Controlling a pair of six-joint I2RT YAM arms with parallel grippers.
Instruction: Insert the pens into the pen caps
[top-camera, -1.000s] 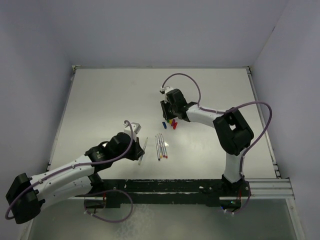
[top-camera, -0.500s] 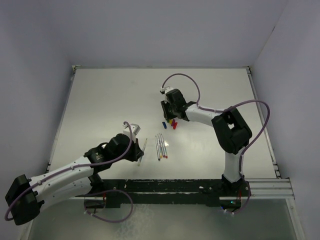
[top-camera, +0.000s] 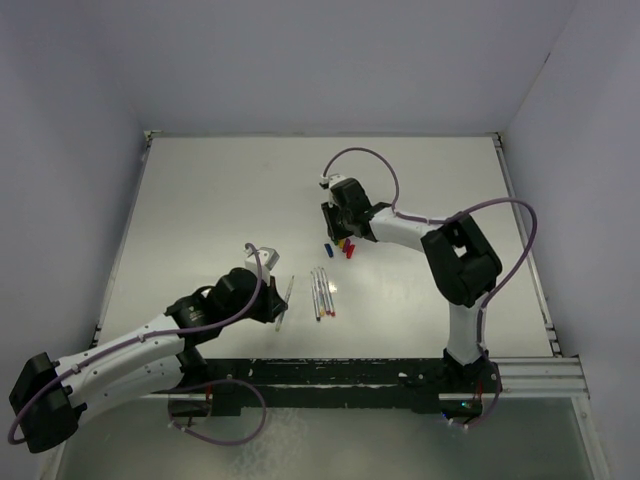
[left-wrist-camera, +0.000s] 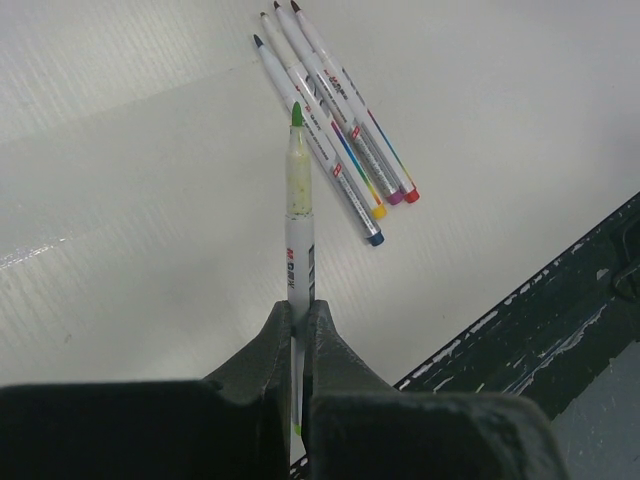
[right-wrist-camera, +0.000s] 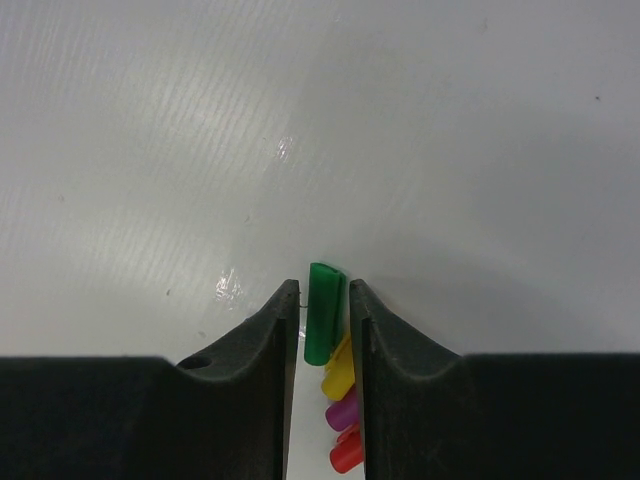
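Observation:
My left gripper (left-wrist-camera: 300, 305) is shut on a whitish-grey pen (left-wrist-camera: 298, 200), whose green tip points away from the wrist just above the table. In the top view this gripper (top-camera: 277, 303) sits left of the other pens (top-camera: 322, 293), which lie side by side (left-wrist-camera: 340, 130). My right gripper (right-wrist-camera: 325, 300) is low over the pen caps (top-camera: 343, 245) with its jaws narrowly open around the green cap (right-wrist-camera: 322, 312). The cap leans on the right finger, and a thin gap shows on its left. Yellow (right-wrist-camera: 340, 375), purple (right-wrist-camera: 343, 410) and red (right-wrist-camera: 347, 452) caps lie between the fingers behind it.
A blue cap (top-camera: 328, 247) lies just left of the cap cluster. The black rail (top-camera: 350, 372) with the arm bases runs along the table's near edge, close behind the left gripper.
The left gripper has stayed in place with the pen still in its grip. The right gripper has stayed around the green cap.

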